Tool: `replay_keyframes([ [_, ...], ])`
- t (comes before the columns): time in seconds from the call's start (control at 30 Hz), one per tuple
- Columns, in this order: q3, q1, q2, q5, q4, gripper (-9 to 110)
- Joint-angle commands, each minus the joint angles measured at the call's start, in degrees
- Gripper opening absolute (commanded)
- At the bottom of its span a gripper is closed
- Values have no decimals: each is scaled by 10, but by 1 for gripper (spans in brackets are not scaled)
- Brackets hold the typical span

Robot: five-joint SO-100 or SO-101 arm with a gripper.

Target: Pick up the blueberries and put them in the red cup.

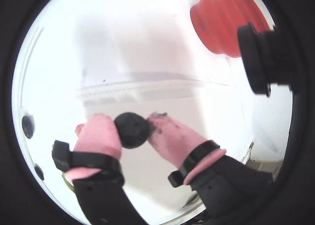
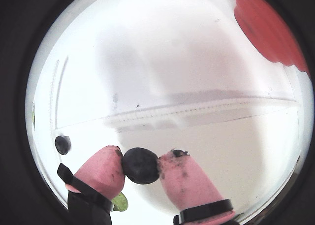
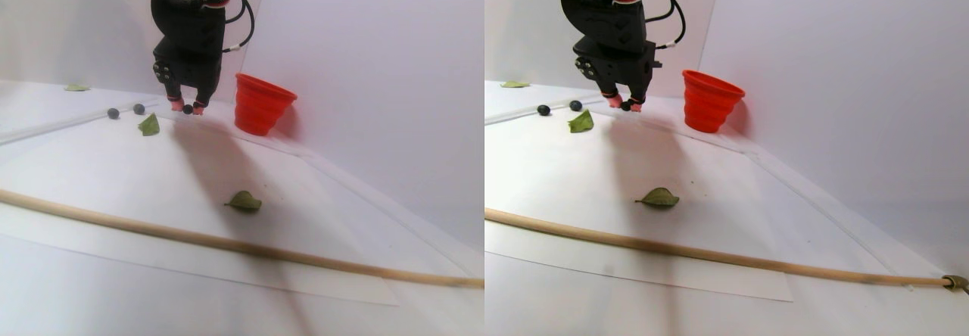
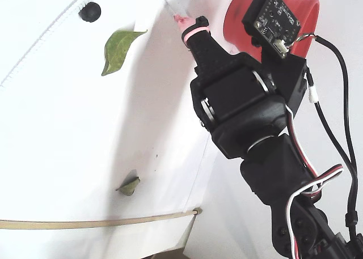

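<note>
Both wrist views show the pink-tipped fingers (image 1: 101, 134) clamped on one blueberry (image 1: 132, 129), which sits low and centre in the frame with a pad pressed against each of its sides. The gripper (image 2: 141, 165) holds that berry above the white surface (image 2: 197, 62). The red cup (image 1: 221, 20) fills the upper right corner of both wrist views, well apart from the held berry. Another loose berry (image 2: 62, 144) lies at the left edge of a wrist view, near the left finger.

In the left half of the stereo pair, upper left, the arm hangs down with the berry at its tip, the cup just to the right of it, and two more berries (image 3: 113, 113) on the surface to its left beside a green leaf (image 3: 149, 125). A second leaf (image 3: 243, 200) lies mid-frame, and a wooden stick (image 3: 227, 244) crosses the lower part.
</note>
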Motion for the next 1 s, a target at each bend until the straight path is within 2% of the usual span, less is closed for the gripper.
replay_keyframes([
  [0.0,0,22,87,-14,2,12],
  [0.97,-38,90,169,-81,36,12],
])
